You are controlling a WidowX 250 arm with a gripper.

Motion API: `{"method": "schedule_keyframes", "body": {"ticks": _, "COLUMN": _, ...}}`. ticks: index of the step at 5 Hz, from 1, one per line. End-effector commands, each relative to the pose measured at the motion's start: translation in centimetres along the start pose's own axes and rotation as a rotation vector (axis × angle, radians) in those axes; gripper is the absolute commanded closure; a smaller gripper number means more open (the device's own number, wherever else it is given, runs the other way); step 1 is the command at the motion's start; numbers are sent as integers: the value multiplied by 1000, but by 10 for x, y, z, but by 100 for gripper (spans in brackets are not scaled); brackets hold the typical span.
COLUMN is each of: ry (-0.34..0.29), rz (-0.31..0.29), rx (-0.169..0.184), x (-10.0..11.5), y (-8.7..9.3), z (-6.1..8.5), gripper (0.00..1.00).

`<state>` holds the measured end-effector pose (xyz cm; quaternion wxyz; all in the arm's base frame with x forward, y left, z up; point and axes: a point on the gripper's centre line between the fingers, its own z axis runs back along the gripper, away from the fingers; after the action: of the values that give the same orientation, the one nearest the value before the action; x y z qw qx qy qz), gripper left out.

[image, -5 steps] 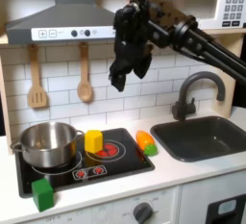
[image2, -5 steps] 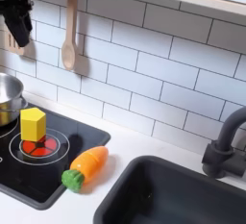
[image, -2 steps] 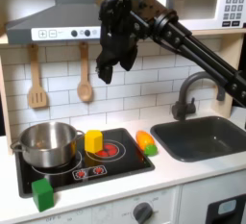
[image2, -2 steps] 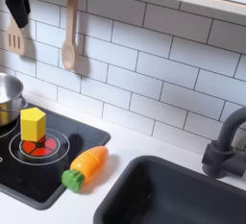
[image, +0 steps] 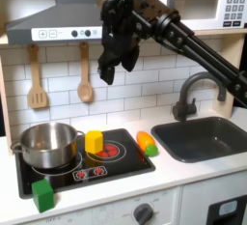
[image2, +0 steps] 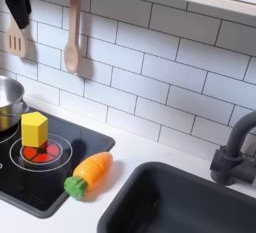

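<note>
Claw (image: 108,70) hangs empty in the first exterior view's upper middle, whether spread we cannot tell, above our untouched yellow block (image: 94,141) and carrot (image: 146,143).

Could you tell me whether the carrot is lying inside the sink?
No, the carrot lies on the counter beside the sink.

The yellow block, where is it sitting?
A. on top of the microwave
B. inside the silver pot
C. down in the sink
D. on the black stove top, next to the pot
D. In both exterior views the yellow block stands on the black stove top, just beside the silver pot and not inside it.
</note>
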<state>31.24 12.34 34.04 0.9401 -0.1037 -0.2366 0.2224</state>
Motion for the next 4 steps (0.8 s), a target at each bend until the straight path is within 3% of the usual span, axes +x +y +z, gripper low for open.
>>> {"method": "schedule_keyframes", "body": {"ticks": 1, "ry": 78, "rz": 32, "rx": 91, "x": -23, "y": 28, "z": -23, "gripper": 0}}
{"method": "schedule_keyframes", "body": {"ticks": 2, "ry": 57, "rz": 4, "rx": 84, "x": -19, "y": 19, "z": -15, "gripper": 0}}
{"method": "schedule_keyframes", "body": {"ticks": 3, "ry": 70, "rz": 26, "rx": 71, "x": -22, "y": 21, "z": -15, "gripper": 0}}
{"method": "schedule_keyframes", "body": {"ticks": 4, "ry": 51, "rz": 41, "rx": 84, "x": -22, "y": 20, "z": -3, "gripper": 0}}
